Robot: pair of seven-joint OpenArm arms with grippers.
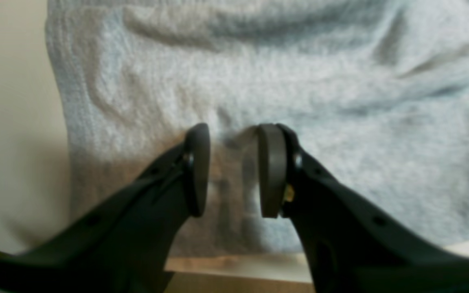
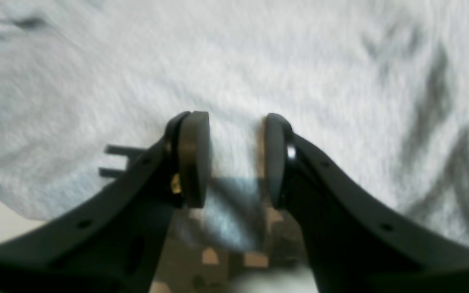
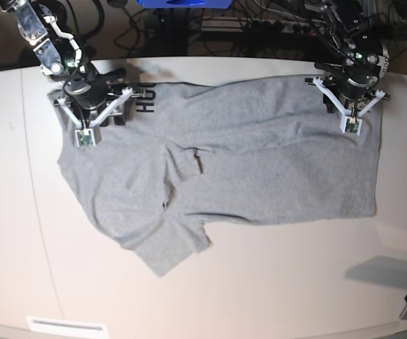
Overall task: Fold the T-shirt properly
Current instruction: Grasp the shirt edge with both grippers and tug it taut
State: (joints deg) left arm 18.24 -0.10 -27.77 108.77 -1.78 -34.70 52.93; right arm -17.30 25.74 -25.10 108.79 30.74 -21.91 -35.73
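Grey T-shirt [image 3: 260, 155] folded once, seemingly; sleeve sticks out, more folds left; left claw [image 1: 233, 171], right claw [image 2: 236, 160] parted, empty.

The T-shirt [image 3: 260, 162] is matt heathered cloth (finely nubbly); the table [image 3: 274, 282] is smooth.

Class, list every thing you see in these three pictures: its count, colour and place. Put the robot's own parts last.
T-shirt: one, light grey with black letters at one end, spread across the table.
Table: one, pale beige, under the T-shirt.
Cables: several, dark, behind the table.
Right gripper: one, black, jaws apart, over the lettered end.
Left gripper: one, black, jaws apart, over the other end.
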